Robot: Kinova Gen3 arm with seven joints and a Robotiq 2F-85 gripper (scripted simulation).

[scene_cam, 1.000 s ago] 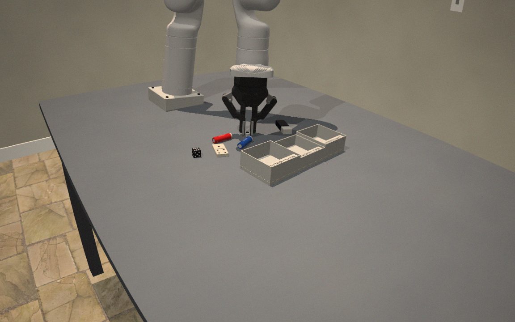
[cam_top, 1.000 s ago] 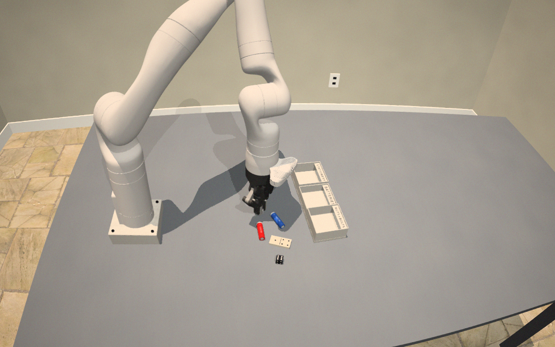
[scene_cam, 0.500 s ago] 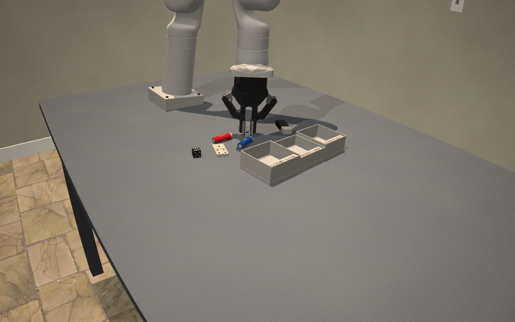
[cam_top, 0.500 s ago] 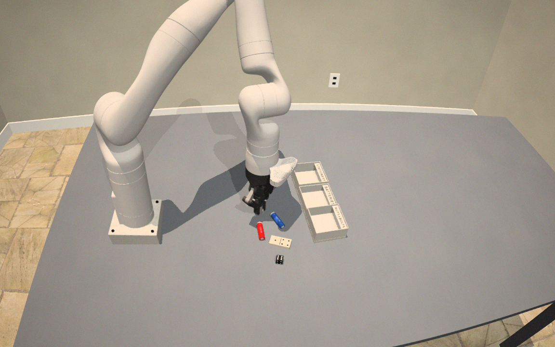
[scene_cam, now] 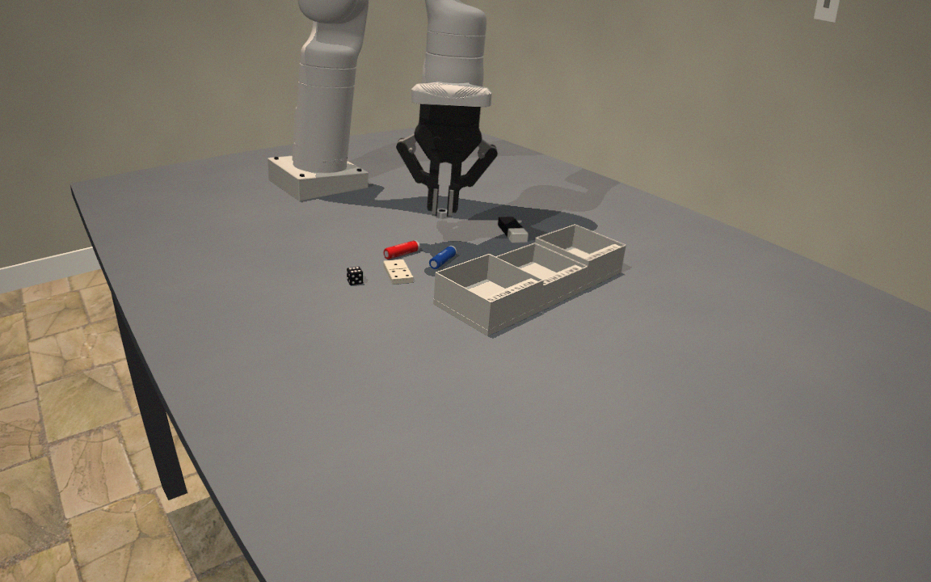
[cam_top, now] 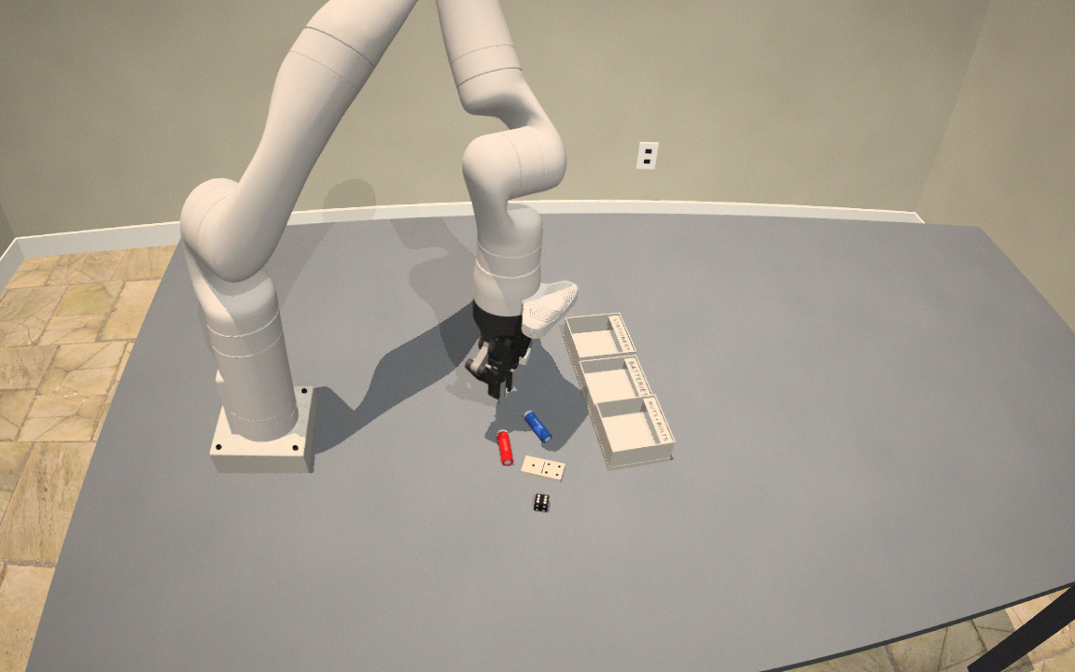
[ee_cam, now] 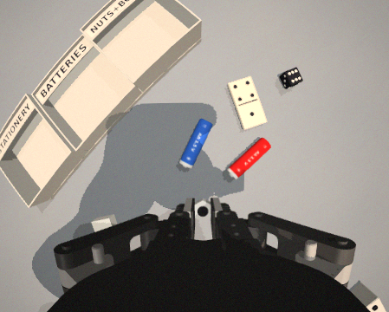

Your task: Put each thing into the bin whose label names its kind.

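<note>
My gripper (cam_top: 497, 385) (scene_cam: 442, 206) (ee_cam: 203, 209) is shut on a small grey nut (scene_cam: 441, 212) (ee_cam: 203, 211) and holds it just above the table, left of the bins. A blue battery (cam_top: 537, 425) (scene_cam: 443, 256) (ee_cam: 194, 144) and a red battery (cam_top: 505, 447) (scene_cam: 402, 249) (ee_cam: 249, 159) lie on the table just in front of it. Three joined bins stand in a row: stationery (cam_top: 623, 332) (scene_cam: 603, 249) (ee_cam: 12, 133), batteries (cam_top: 637, 375) (scene_cam: 562, 275) (ee_cam: 64, 72), and nuts+bolts (cam_top: 641, 456) (scene_cam: 461, 304) (ee_cam: 116, 9). All three look empty.
A cream domino (cam_top: 543, 468) (scene_cam: 399, 271) (ee_cam: 246, 102) and a black die (cam_top: 541, 502) (scene_cam: 355, 276) (ee_cam: 290, 78) lie beyond the batteries. A small black and white block (scene_cam: 512, 228) lies by the stationery bin. The arm's base (cam_top: 261, 442) stands to the left.
</note>
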